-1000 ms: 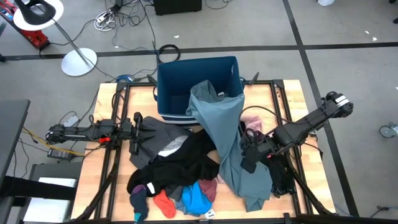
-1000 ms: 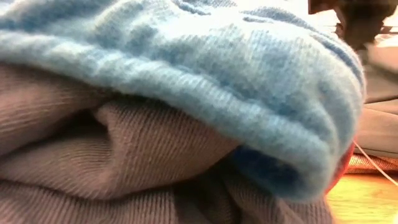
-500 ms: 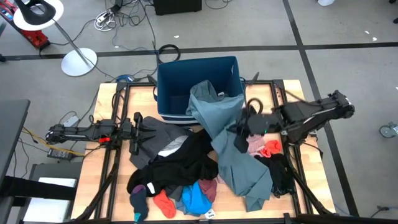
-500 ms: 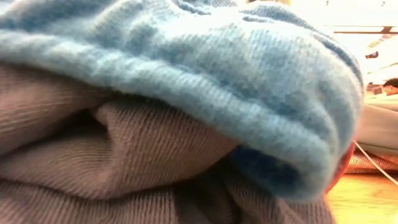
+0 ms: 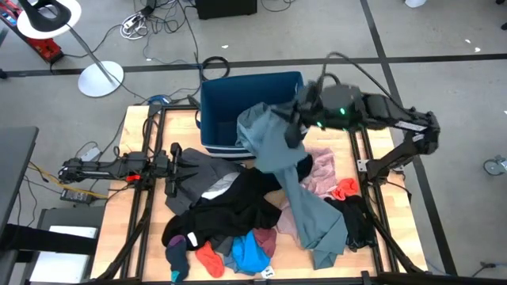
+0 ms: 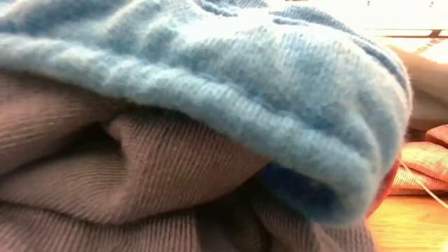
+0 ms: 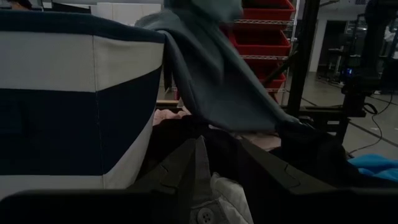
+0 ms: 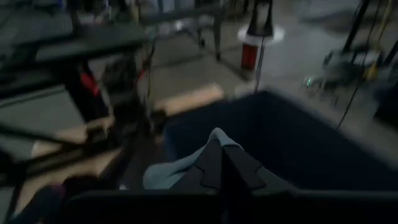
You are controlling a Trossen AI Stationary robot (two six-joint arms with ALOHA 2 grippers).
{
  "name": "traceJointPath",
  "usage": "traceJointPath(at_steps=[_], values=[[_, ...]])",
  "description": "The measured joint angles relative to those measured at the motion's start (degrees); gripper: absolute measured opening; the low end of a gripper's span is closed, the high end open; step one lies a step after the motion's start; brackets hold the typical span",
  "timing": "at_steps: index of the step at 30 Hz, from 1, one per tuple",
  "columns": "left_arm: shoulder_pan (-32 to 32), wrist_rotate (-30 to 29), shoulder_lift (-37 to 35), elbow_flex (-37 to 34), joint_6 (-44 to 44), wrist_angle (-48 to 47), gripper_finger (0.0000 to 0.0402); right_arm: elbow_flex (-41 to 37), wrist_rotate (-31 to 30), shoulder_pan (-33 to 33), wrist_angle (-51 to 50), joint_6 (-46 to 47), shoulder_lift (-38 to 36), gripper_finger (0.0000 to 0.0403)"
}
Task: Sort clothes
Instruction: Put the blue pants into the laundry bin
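My right gripper (image 5: 295,120) is raised over the near right corner of the blue bin (image 5: 238,91), shut on a large grey-teal garment (image 5: 273,146). One end of the garment lies over the bin's near rim. Its long lower part runs down to the table (image 5: 323,237). My left gripper (image 5: 170,170) is part open at the table's left, by a dark grey garment (image 5: 202,170). Black (image 5: 230,210), bright blue (image 5: 249,253), orange-red (image 5: 210,260), pale pink (image 5: 321,170) and maroon (image 5: 265,237) garments lie heaped on the table. My right gripper pinches a fold of the grey-teal garment (image 8: 214,138) between its two fingers; the fingers themselves cover the spot. The held part is lifted clear above the bin's rim. The rest hangs down slack, its lower end (image 5: 323,237) on the table.
The low view is filled by bright blue cloth (image 6: 245,84) and brownish cloth (image 6: 140,168) close to the lens. A second orange-red piece (image 5: 344,188) and a black piece (image 5: 356,222) lie at the table's right. Bare wood shows at the near left (image 5: 127,237).
My right gripper has risen and gone toward the table's far edge, to the bin, with the grey-teal garment. The garment's upper part has lifted while its lower end has stayed on the table. The pale pink and orange-red pieces beneath it now show.
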State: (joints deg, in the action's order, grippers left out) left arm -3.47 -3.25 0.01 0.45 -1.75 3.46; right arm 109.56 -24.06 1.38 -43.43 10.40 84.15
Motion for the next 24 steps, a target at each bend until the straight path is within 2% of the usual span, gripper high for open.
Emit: traceJointPath(at_steps=[7, 13, 19, 24], values=[[0.0, 0.0, 0.0, 0.0, 0.0, 0.0, 0.0124, 15.1, 0.3, -8.1, 2.3, -6.7, 10.3, 0.0], [0.0, 0.0, 0.0, 0.0, 0.0, 0.0, 0.0124, 22.7, 7.9, -16.7, 4.6, -7.5, 18.1, 0.0], [0.0, 0.0, 0.0, 0.0, 0.0, 0.0, 0.0124, 24.4, 12.3, -22.4, 1.7, -6.5, 23.3, 0.0], [0.0, 0.0, 0.0, 0.0, 0.0, 0.0, 0.0124, 24.4, 13.7, -23.3, -6.2, -6.7, 26.3, 0.0004]])
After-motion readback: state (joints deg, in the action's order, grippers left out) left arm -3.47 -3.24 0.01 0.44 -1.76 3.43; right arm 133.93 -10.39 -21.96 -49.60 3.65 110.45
